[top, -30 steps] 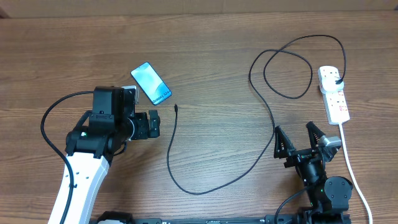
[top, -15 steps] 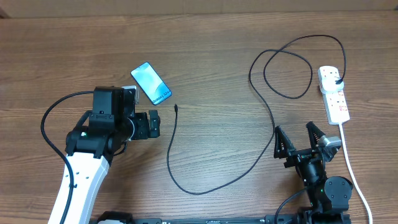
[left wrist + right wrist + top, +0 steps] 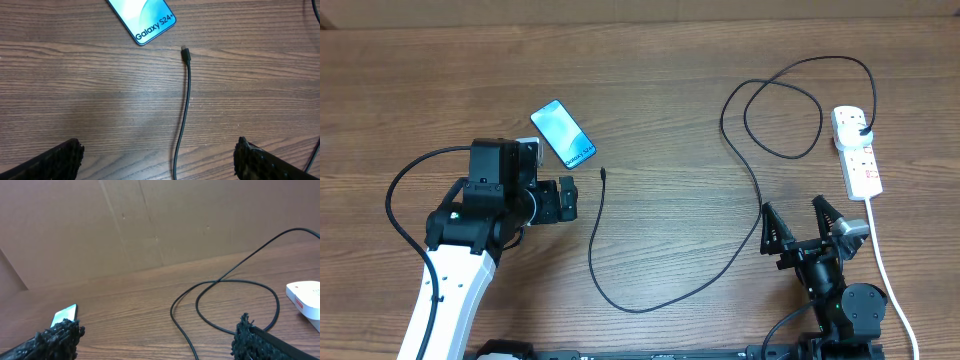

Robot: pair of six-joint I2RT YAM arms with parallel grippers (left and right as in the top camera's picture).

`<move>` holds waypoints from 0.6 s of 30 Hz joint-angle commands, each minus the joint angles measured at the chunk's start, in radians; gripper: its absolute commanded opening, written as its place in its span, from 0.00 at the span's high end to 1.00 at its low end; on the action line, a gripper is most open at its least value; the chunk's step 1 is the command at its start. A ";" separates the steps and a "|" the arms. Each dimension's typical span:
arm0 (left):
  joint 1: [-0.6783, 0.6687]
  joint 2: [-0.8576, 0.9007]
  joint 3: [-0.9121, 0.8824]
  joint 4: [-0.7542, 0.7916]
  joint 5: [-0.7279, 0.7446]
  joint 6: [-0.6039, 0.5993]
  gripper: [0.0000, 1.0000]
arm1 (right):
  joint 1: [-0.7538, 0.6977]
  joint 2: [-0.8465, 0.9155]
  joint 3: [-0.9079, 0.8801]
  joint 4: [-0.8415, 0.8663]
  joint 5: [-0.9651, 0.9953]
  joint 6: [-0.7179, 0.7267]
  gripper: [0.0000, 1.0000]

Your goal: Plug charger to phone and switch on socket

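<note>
While our left gripper (image 3: 159,152) and right gripper (image 3: 795,218) stand spread, the charger (image 3: 186,90) tip lies beside the phone (image 3: 145,17). Its plug seems seated in the socket (image 3: 860,165).

Wooden table (image 3: 660,80) with phone (image 3: 563,132), charger (image 3: 188,95), socket (image 3: 857,152)

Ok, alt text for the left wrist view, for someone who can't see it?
The charger lies on the wooden table, its connector tip close beside the phone but not plugged in. The phone lies face up at the top edge, screen lit. The left gripper hangs open and empty, fingers at the bottom corners.
</note>
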 commanded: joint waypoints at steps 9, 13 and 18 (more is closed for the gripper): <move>0.004 0.005 0.025 0.013 0.002 -0.010 0.00 | 0.004 -0.010 -0.011 0.005 0.010 -0.006 0.00; 0.004 0.005 0.025 0.012 0.001 -0.010 0.00 | 0.004 -0.010 -0.011 0.005 0.010 -0.006 0.00; 0.004 0.005 0.025 0.012 0.001 -0.010 0.01 | 0.004 -0.010 -0.011 0.005 0.010 -0.006 0.00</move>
